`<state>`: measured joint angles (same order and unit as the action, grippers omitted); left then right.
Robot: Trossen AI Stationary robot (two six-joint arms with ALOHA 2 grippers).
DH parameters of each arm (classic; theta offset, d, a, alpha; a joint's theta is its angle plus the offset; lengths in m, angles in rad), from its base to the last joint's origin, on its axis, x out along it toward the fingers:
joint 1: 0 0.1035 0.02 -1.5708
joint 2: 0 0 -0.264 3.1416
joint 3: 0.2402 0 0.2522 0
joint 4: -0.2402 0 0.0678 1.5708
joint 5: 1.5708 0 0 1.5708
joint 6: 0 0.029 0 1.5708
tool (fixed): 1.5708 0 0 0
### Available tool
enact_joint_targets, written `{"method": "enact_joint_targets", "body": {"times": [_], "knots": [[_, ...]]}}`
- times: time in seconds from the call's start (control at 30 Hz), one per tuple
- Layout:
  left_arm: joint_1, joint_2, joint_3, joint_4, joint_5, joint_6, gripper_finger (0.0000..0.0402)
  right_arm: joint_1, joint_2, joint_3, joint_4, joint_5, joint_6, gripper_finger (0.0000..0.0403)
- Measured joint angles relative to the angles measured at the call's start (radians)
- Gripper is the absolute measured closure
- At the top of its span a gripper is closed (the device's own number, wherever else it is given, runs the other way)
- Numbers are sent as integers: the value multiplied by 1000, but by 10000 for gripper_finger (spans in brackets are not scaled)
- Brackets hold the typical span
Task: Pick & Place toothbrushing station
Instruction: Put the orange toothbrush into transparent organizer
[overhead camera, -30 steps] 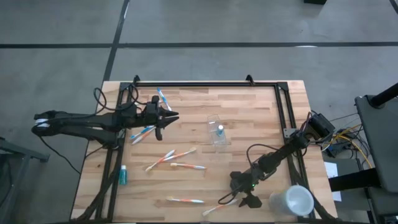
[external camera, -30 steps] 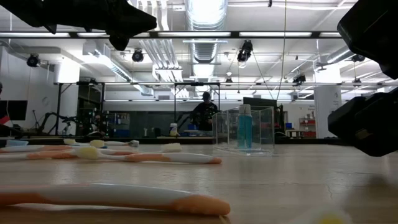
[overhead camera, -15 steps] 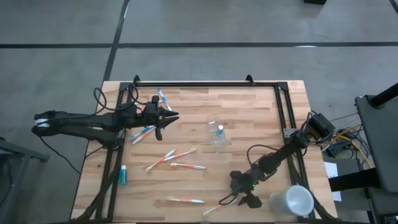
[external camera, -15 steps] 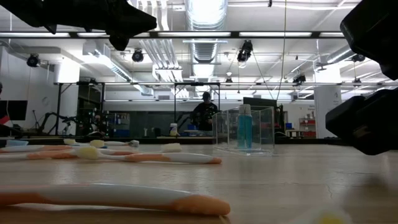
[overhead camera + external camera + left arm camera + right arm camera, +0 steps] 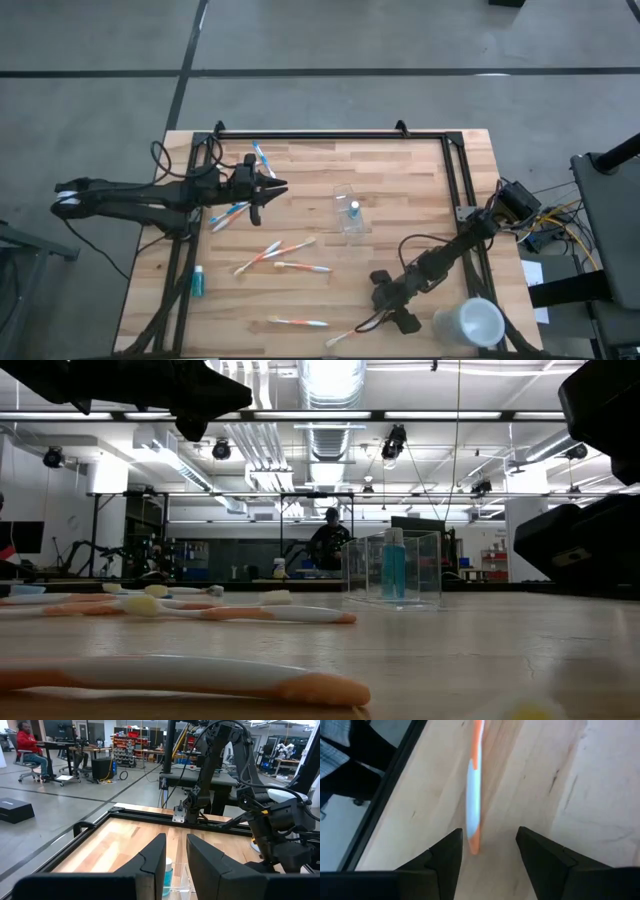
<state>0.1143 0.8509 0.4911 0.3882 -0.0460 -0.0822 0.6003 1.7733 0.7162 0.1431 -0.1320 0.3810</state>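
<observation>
Overhead view: wooden worktop (image 5: 400,170) inside a black frame. Clear plastic cup (image 5: 348,211) near the middle, upright, with a blue tube (image 5: 353,209) inside. Second blue tube (image 5: 198,281) flat near the left edge, print too small to read. Toothbrushes scattered: one by the far rail (image 5: 260,158), a pair under the left arm (image 5: 228,213), two crossed near the centre (image 5: 275,253), one just beside them (image 5: 303,267), one along the near edge (image 5: 298,322). Left gripper (image 5: 268,196) over the far-left part, well apart from the cup. Right gripper (image 5: 383,300) low at the near right, next to an orange-and-white toothbrush (image 5: 345,337) and near a large white cup (image 5: 470,323).

Table-height view: clear cup (image 5: 428,570) and tube (image 5: 394,572) upright in mid-distance; blurred toothbrush (image 5: 190,680) in the foreground; dark bulk of the right arm cut off at the right edge; distant person (image 5: 328,540), hard to make out.

Left wrist view: fingers (image 5: 150,865) a narrow gap apart, gripping nothing; cup and tube (image 5: 168,870) mostly hidden behind them; seated person (image 5: 30,745) far off.

Right wrist view: fingers (image 5: 445,855) spread open, straddling the end of the orange-and-white toothbrush (image 5: 474,805) on the wood, not closed on it.
</observation>
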Motion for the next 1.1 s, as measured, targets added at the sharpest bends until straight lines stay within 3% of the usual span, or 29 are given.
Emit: {"method": "enact_joint_targets", "body": {"times": [0.23, 0.4, 0.57, 1.1], "knots": [[0, 0, 0, 0, 0, 0, 321, -1, 0, -1, -2, 48, -45, 213], [0, 0, 0, 0, 0, 0, 321, 5, -7, -3, 12, -41, -124, 213], [0, 0, 0, 0, 0, 0, 321, 10, -25, -4, 10, -44, -169, 213], [0, 0, 0, 3, 0, -5, 321, 23, -35, -5, 15, 82, -144, 213]]}}
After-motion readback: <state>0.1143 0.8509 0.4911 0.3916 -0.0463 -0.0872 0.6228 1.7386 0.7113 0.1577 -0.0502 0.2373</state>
